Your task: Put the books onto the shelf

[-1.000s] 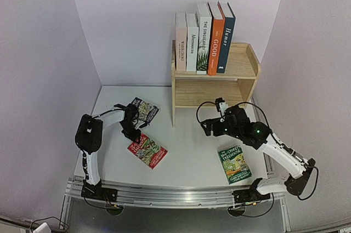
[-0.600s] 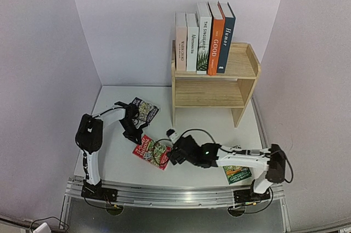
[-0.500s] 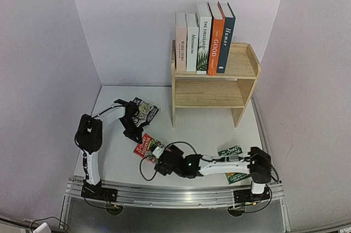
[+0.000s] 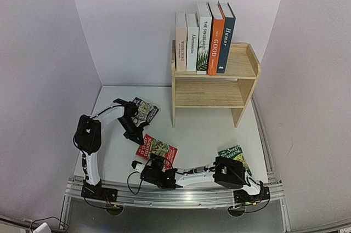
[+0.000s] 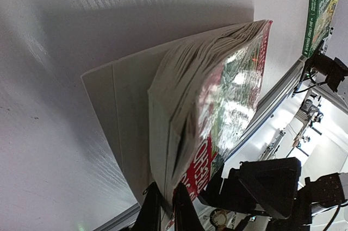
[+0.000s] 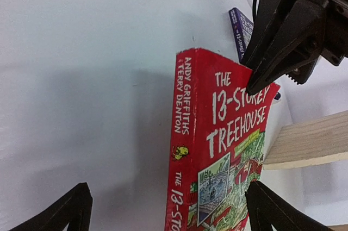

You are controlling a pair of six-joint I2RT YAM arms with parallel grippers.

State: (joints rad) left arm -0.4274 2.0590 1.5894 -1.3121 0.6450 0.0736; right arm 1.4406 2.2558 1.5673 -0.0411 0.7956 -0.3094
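Top view: five books (image 4: 203, 38) are stood upright on the upper tier of the shelf (image 4: 241, 74). A red book (image 4: 158, 149), a green book (image 4: 233, 153) and a dark book (image 4: 144, 109) are located on the tabletop (image 4: 203, 129). The left pincer (image 4: 138, 136) is clamped on the red book's corner.

Left wrist view: the red book's pages are seen pinched, one end raised.

Right wrist view: the right pincer (image 6: 171, 209) is spread wide, just short of the red book.

We read | red book (image 6: 217, 152): "THE 13-STOREY TREEHOUSE", "ANDY GRIFFITHS & TERRY DENTON" (on its spine) | orange book (image 4: 215, 44): "GOOD" | blue book (image 4: 225, 37): "Humor"
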